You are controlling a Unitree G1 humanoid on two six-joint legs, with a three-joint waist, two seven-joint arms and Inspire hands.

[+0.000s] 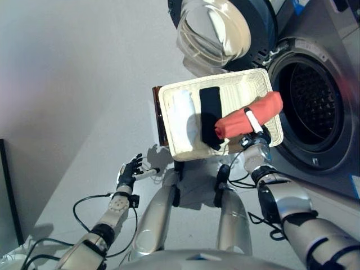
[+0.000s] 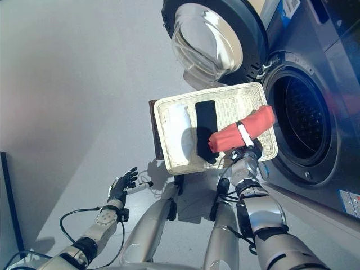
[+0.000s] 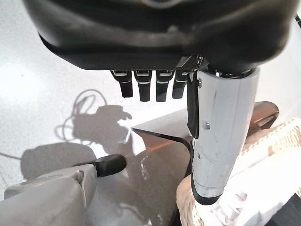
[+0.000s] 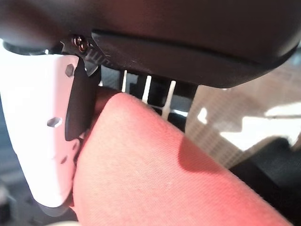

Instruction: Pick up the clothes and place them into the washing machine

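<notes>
A rolled red cloth [image 1: 250,116] lies across the right side of a white wicker basket [image 1: 236,80], and my right hand [image 1: 254,134] is shut around its middle, the white-covered thumb over the top. The right wrist view shows the red cloth [image 4: 160,183] pressed between thumb and fingers. A black cloth [image 1: 211,115] and a white cloth [image 1: 183,116] lie in the basket to its left. The washing machine drum [image 1: 312,107] stands open just right of the basket. My left hand [image 1: 130,171] hangs low at the left over the floor, open and holding nothing.
The washer's round glass door [image 1: 214,31] is swung open above the basket's far edge. The basket rests on a dark brown stand [image 1: 160,112]. Grey floor spreads to the left of the basket.
</notes>
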